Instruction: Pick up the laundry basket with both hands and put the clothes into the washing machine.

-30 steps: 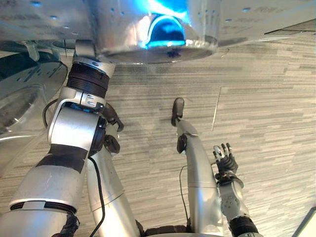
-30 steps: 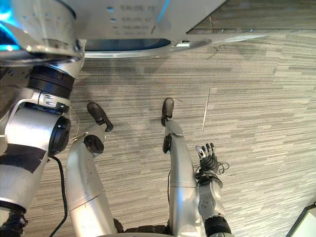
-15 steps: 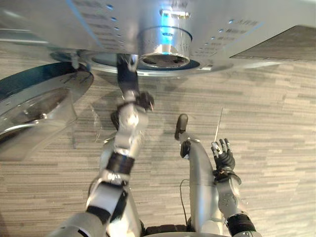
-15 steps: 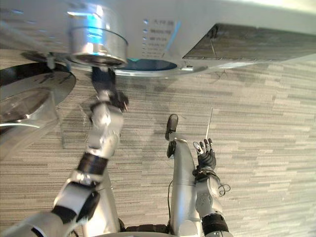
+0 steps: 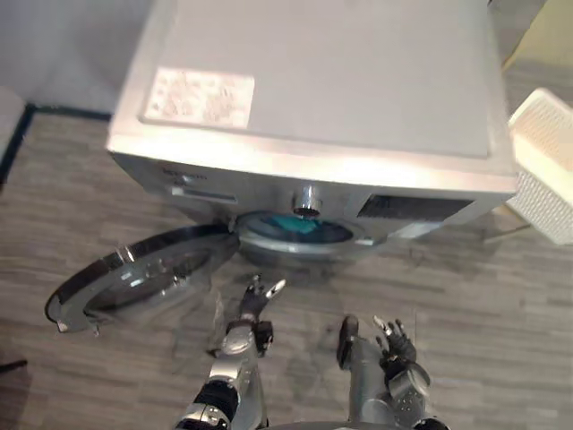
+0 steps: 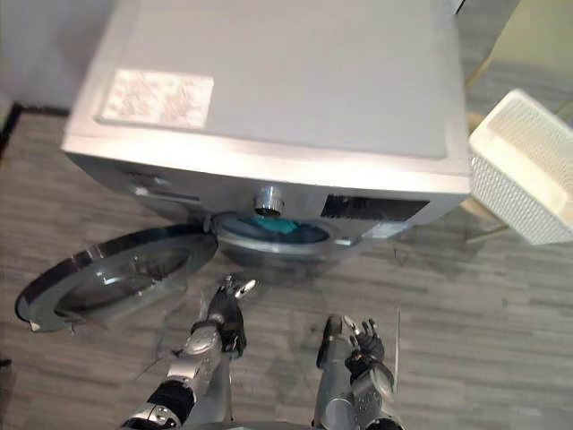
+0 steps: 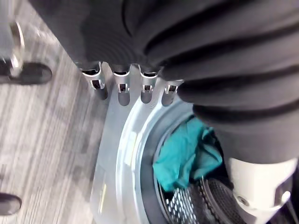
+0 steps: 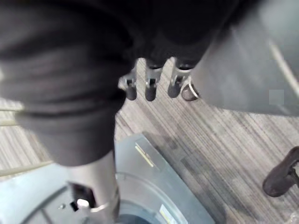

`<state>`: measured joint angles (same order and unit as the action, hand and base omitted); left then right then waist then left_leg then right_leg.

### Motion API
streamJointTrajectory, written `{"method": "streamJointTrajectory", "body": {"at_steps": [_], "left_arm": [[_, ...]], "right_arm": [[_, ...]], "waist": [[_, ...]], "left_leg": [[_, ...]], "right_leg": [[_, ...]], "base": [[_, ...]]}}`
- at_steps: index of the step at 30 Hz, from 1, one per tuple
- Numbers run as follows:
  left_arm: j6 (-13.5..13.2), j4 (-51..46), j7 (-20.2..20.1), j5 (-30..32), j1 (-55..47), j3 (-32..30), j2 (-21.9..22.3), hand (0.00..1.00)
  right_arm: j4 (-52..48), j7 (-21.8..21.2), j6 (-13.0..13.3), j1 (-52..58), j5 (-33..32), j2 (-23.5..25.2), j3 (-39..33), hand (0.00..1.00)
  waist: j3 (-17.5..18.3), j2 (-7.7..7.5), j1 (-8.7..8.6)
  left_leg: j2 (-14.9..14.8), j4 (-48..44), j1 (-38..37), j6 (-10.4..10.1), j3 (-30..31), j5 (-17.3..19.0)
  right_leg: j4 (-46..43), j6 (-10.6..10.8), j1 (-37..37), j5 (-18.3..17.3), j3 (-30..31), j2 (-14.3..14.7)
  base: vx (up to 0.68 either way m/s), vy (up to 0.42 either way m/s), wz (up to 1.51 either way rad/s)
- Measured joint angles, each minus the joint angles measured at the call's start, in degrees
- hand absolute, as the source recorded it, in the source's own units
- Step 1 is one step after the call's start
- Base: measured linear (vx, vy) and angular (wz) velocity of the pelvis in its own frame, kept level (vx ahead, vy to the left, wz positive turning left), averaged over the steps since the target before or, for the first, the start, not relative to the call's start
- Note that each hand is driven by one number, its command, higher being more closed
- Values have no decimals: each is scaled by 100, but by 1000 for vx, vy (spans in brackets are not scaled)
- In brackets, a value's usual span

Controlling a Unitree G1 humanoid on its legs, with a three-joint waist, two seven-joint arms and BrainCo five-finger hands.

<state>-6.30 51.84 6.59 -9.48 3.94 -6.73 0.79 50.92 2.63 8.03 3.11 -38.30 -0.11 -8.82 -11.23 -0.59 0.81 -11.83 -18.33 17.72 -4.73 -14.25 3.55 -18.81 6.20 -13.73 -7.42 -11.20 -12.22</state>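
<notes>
Laundry basket: white plastic, with a finely perforated wall under a thick solid rim. It stands on a beige chair just beside the washing machine's right front corner, well apart from both hands. Its inside can be seen from above.

Washing machine: a silver-grey box with a flat, smooth top that carries a pale rectangular label near its left front corner. A round metal knob sits at the middle of the front panel, above the opening. The door is round, with a clear glass bowl inside a dark ring, and it is swung fully open to the robot's left.

Drum: perforated bright metal behind a smooth pale ring. It holds a crumpled teal cloth, soft and folded, lying at the mouth of the opening.

Floor: grey, with a fine striped plank pattern.

Left hand: raised in front of the open drum, below the opening and apart from it. Its fingers are straight in a row and grasp nothing.

Right hand: low by the robot's right side, over bare floor. Its fingers are relaxed and spread, and they hold nothing.
</notes>
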Motion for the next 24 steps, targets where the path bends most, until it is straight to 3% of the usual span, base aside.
{"method": "streamJointTrajectory", "body": {"at_steps": [4,7,11,14,15,16,17,19,21,22,23,24], "left_arm": [[89,339,99,173,-564,-715,-66,0],[101,503,102,165,-774,-932,-43,0],[90,477,97,94,-757,-818,23,0],[68,-43,93,-47,-741,4,3,0],[38,-267,83,-140,-680,220,-45,0],[26,-312,79,-183,-630,268,22,0],[28,-319,82,-270,-658,406,68,0],[31,-606,85,-343,-772,669,57,0],[-24,-1272,90,-344,-780,975,19,0],[-71,-1551,81,-353,-780,1161,-4,0],[-97,-1953,49,-445,-809,1383,-38,0],[-107,-2191,-7,-524,-806,1440,-104,0]], "right_arm": [[452,-69,-190,253,647,-24,-279,0],[703,-153,-235,198,946,-38,-364,0],[989,-163,-274,-87,1260,-112,-101,0],[1136,-145,-354,-426,1436,-139,-35,0],[1171,-128,-353,-549,1451,-124,-95,0],[1302,-122,-358,-751,1482,-166,-208,0],[1290,-45,-358,-812,1489,-210,-252,0],[1198,18,-334,-811,1489,-274,-220,0],[1117,89,-344,-663,1491,-267,-191,0],[1121,95,-358,-626,1504,-267,-194,0],[1160,94,-387,-620,1569,-222,-187,0],[1275,50,-411,-633,1621,-173,-38,0]], "waist": [[615,34,3],[762,50,8],[775,64,8],[731,107,22],[692,107,1],[569,60,13],[556,48,12],[585,109,-29],[600,162,-71],[653,258,-107],[595,130,-173],[584,28,-198]], "left_leg": [[153,981,-952,-113,21,-329],[199,1421,-1432,-182,172,-556],[141,1296,-1325,-189,498,-606],[70,803,-752,-92,688,-844],[67,751,-693,-66,793,-799],[-3,-430,-476,145,738,-174],[-39,-1749,-452,319,607,226],[-330,-2807,-667,373,509,363],[-832,-2966,-850,355,741,339],[-911,-2614,-940,245,886,371],[-508,-2185,-1040,213,881,631],[-361,-1991,-1000,204,1073,642]], "right_leg": [[639,29,873,39,-286,17],[929,24,1416,59,-495,108],[1106,-2,1689,79,-857,223],[1158,-127,1749,157,-1249,345],[1237,-231,1764,209,-1485,288],[1152,-235,1852,208,-1529,237],[1046,-233,1926,210,-1525,104],[1048,-167,1997,250,-1502,27],[1014,-46,1928,397,-1578,9],[959,-1,1842,483,-1640,-16],[976,-10,1713,543,-1683,-117],[1048,95,1620,463,-1525,45]], "base": [[160,-57,21],[165,-65,28],[34,-64,44],[-83,-38,70],[-149,-1,53],[-176,54,37],[-131,80,4],[-184,153,0],[-140,290,33],[-61,366,64],[-53,291,71],[-90,190,74]]}}
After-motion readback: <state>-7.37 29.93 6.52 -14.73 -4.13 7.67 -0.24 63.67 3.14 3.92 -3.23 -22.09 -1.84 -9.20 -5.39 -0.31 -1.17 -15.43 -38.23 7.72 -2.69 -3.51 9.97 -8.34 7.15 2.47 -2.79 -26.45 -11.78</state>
